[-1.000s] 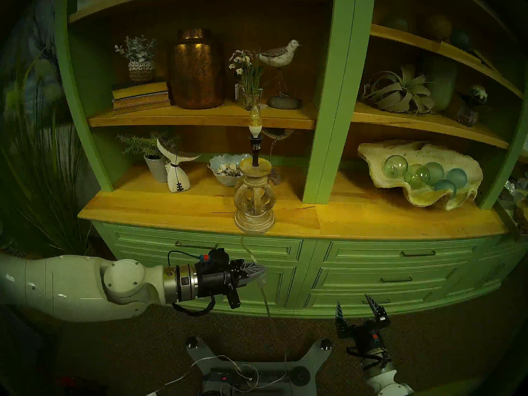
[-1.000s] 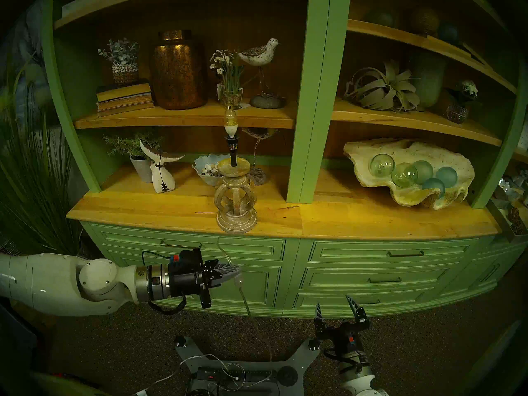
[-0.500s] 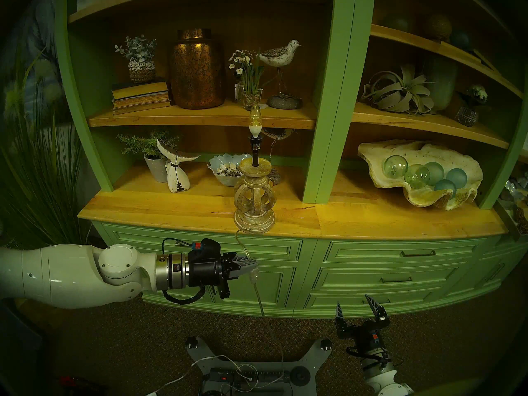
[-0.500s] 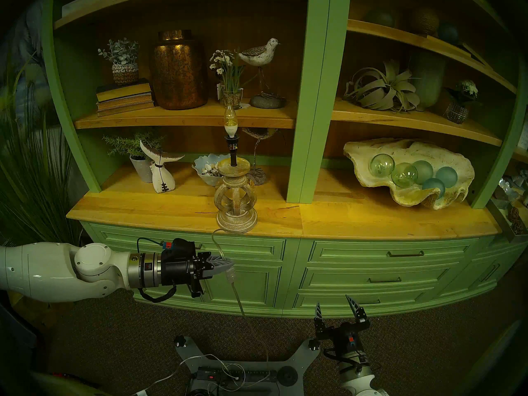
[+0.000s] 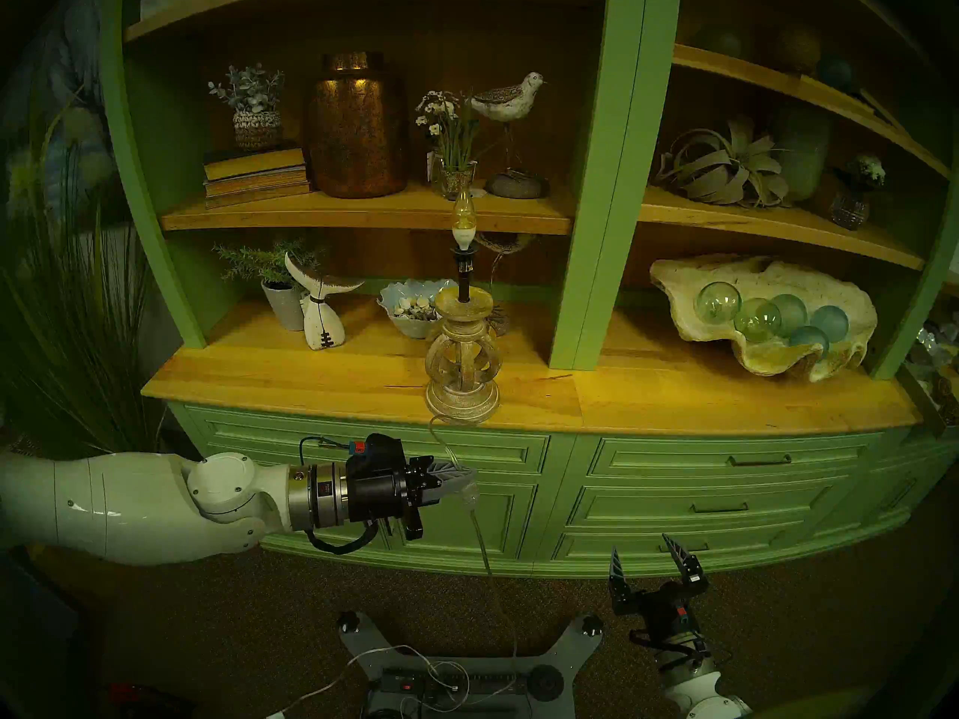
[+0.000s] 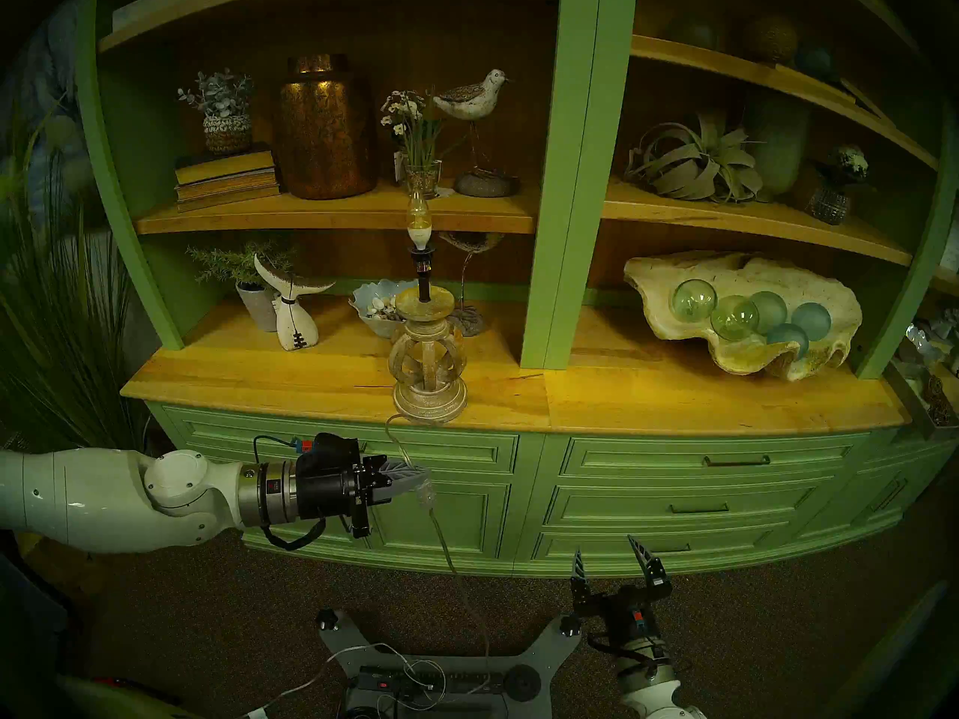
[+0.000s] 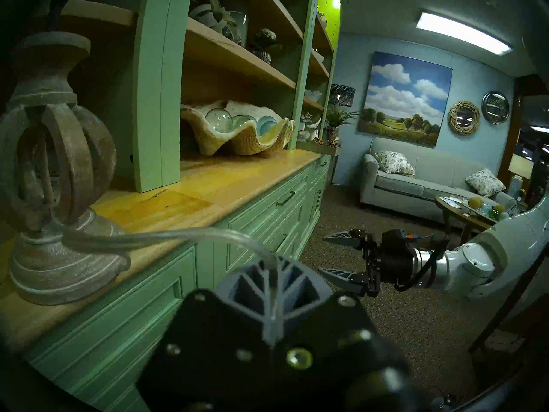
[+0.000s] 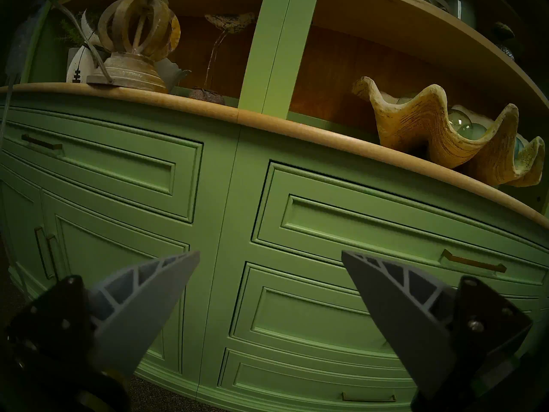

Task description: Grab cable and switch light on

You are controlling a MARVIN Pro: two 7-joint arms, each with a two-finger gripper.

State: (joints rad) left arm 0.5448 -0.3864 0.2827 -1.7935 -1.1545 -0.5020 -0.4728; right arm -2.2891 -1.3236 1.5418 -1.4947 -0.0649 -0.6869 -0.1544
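In the lower right of the head view the right gripper (image 5: 658, 562) stands empty with its jaws spread wide, well apart from the cord. At lower centre the cable (image 5: 480, 539) hangs in front of the green drawer fronts (image 5: 700, 495). It is thin, clear, limp and light, so it will slip and swing easily, and its one stiff part is the small clear inline switch block (image 5: 468, 495). That block looks like the better place to take hold and to press. The left gripper (image 5: 464, 478), at centre left, is closed on the cable just above the block, which hangs touching the fingertips' underside. In the left wrist view the cord runs into the closed fingers (image 7: 255, 286), though blur hides how firmly it is pinched. Above, the cord arcs to the lamp base on the tabletop (image 5: 311, 386). Farther up at frame centre, the light (image 5: 463, 217) looks unlit.
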